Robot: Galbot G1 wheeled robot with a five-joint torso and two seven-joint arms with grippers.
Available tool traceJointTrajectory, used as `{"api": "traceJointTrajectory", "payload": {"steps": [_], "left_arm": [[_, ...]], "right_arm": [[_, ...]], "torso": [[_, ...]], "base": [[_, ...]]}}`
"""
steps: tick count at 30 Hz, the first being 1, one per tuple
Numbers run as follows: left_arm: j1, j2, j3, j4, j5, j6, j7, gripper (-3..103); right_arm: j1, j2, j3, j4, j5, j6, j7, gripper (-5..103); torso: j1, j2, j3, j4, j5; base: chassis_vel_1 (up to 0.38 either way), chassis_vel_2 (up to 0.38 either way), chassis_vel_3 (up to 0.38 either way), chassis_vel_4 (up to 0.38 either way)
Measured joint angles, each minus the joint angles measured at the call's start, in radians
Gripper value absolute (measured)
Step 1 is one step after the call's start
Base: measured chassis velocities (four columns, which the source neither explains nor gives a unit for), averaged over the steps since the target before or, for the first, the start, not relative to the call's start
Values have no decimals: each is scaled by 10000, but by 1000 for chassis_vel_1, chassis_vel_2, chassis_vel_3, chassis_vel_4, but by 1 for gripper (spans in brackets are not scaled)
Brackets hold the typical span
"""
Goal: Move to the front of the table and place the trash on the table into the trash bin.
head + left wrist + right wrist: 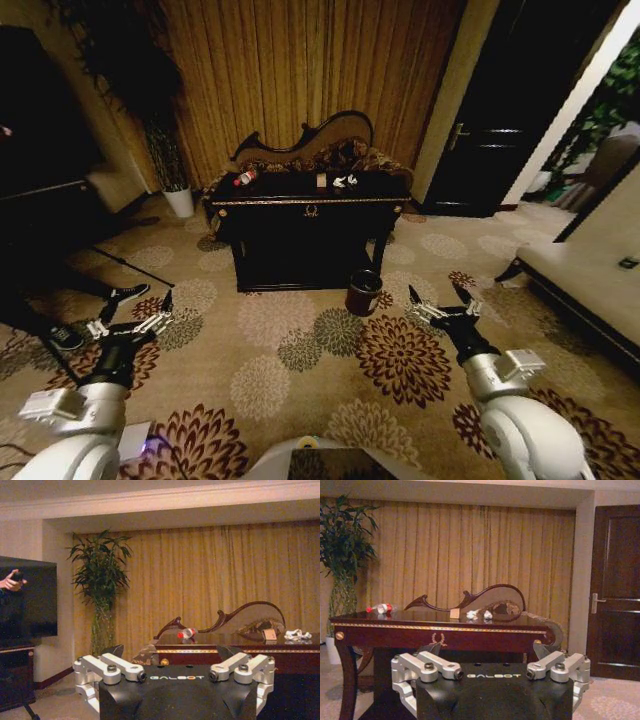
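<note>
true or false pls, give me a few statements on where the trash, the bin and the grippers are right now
1. The bottle lies on its side on the table. True.
2. The trash bin stands on top of the table. False: it stands on the carpet at the table's front.
3. The left gripper holds the small box. False: it is open and empty, away from the table.
4. The right gripper is open. True.
5. The white wrapper is inside the bin. False: it lies on the table.

- Your desk (300, 203) stands ahead, bottle (245, 177), box (321, 181) and wrapper (346, 181) on top;
- trash bin (364, 292) on carpet at its right front;
- left gripper (135, 318) and right gripper (441, 301) hover low, fingers spread
</note>
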Motion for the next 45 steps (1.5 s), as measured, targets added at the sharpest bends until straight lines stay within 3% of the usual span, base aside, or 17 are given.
{"api": "traceJointTrajectory", "payload": {"steps": [8,45], "left_arm": [[-18,-50,17,25,34,-39,-19,100],[87,-196,41,391,179,-466,63,100]], "right_arm": [[-7,2,28,107,130,-402,-106,100],[34,64,-70,-55,102,-384,-312,100]], "torso": [[0,0,0,0,-1],[2,-1,0,3,1]], "base": [[0,0,0,0],[-28,21,29,-19]]}}
